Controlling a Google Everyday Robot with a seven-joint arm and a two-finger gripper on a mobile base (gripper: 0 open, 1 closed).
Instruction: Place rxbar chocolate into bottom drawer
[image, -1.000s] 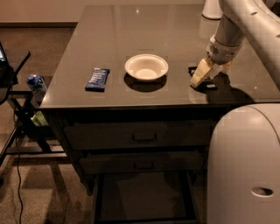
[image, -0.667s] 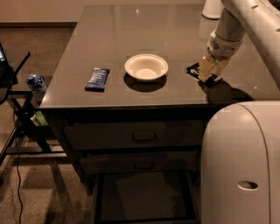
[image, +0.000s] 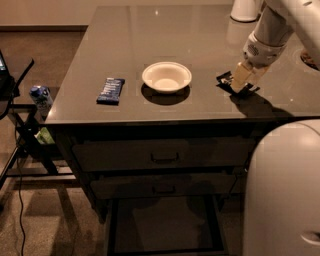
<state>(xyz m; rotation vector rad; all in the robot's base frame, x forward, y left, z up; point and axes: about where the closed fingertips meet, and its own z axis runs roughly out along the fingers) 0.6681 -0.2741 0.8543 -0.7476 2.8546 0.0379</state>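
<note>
Dark grey worktop is carrying a white bowl, with a blue bar at its 9 o'clock. At the bowl's 3 o'clock the gripper is holding the chocolate bar, which is tilted just off the worktop, long axis running roughly 10-to-4. It's clamping, not released. Open bottom drawer is waiting at the gripper's 7 o'clock.

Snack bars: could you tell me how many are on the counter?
2. The blue bar lies left of the bowl; the black bar is right of it, partly behind the hand. More could hide behind the arm.
</note>
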